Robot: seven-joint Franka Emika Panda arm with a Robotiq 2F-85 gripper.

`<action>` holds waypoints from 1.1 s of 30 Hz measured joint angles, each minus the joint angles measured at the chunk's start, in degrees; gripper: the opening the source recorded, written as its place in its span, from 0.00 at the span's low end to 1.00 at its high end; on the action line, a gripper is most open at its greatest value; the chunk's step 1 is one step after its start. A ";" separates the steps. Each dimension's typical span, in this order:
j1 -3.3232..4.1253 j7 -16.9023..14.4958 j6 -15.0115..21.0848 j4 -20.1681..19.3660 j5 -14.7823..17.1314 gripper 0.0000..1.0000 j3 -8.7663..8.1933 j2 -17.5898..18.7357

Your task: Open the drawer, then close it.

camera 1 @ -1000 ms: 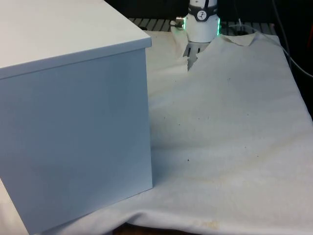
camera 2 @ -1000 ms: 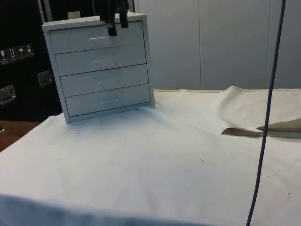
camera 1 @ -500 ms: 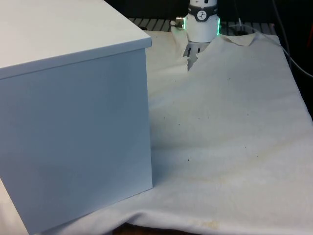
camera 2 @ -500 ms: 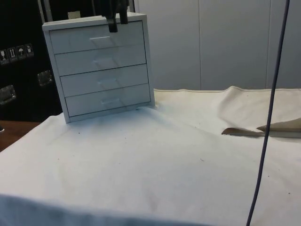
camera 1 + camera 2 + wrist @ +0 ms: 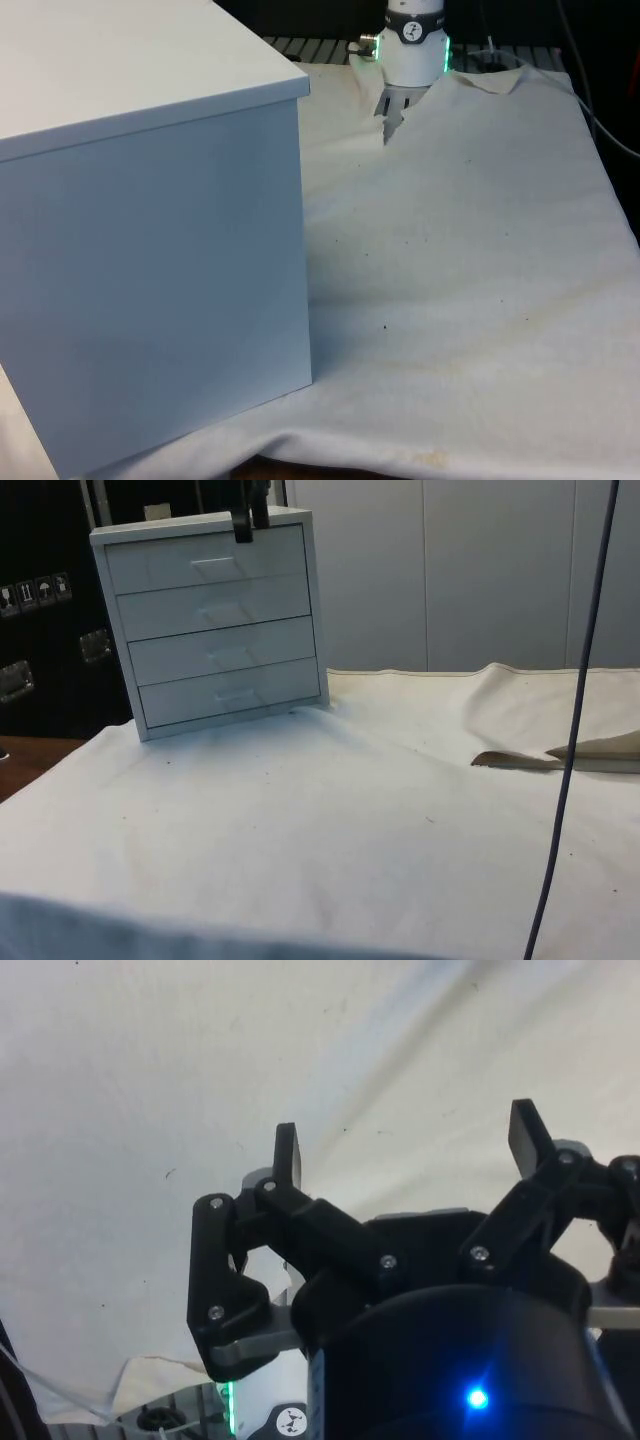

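**Gripper above the cloth, all four drawers shut**

The gripper (image 5: 405, 1150) hangs with its two fingers (image 5: 288, 1155) spread wide apart and nothing between them; beneath it lies only the cloth (image 5: 150, 1080). In the side view the fingertips (image 5: 250, 522) sit at the upper edge of the chest (image 5: 215, 620), just above the top drawer (image 5: 205, 560) and a little to one side of its handle (image 5: 215, 565). They do not touch the chest's top. All four drawer fronts lie flush with the frame, so by this evidence the opening has not begun, or the cycle is complete; the frames do not decide which. The chest stands near the table's corner, its drawers facing the side camera and its plain side (image 5: 150, 270) turned to the front camera.

To do the opening well, the likely needs are:

- Lower the gripper in front of the chosen drawer, not over the chest's top, so the fingers clear the top edge.
- Centre the open fingers on the handle, which is small and shallow; an off-centre grasp would probably slip.
- Close firmly, then pull straight out along the drawer's run. A slanted pull may jam the drawer or drag the light chest across the cloth.
- Push back squarely until the front sits flush.
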 measured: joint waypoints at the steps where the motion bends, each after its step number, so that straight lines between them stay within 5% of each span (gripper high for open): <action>1: 0.00 0.00 0.00 0.00 0.00 1.00 0.00 0.00; 33: -0.23 -12.32 2.92 -0.23 0.00 1.00 -0.34 0.11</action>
